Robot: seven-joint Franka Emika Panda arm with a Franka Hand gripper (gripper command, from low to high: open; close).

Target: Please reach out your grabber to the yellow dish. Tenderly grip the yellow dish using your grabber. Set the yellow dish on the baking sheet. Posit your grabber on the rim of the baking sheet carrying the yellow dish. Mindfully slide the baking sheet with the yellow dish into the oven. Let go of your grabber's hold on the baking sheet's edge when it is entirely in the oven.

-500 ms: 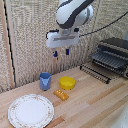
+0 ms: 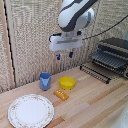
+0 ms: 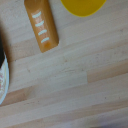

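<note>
The yellow dish [image 2: 67, 82] is a small round bowl resting on the wooden table, between a blue cup and the oven. My grabber [image 2: 64, 55] hangs in the air above it and slightly toward the exterior view's left, its blue-tipped fingers [image 2: 58, 56] apart and empty. The baking sheet [image 2: 107, 60] sticks out of the front of the dark oven [image 2: 118, 46] at the exterior view's right. In the wrist view only an edge of the yellow dish [image 3: 84, 6] shows; the fingers do not.
A blue cup [image 2: 45, 80] stands beside the dish. An orange-yellow block [image 2: 61, 94] lies in front of it and also shows in the wrist view [image 3: 42, 25]. A large patterned plate [image 2: 31, 111] lies near the front. A slatted dark panel [image 2: 95, 73] slopes below the oven.
My grabber has come down a little toward the yellow dish. The dish, cup, block and plate have not moved.
</note>
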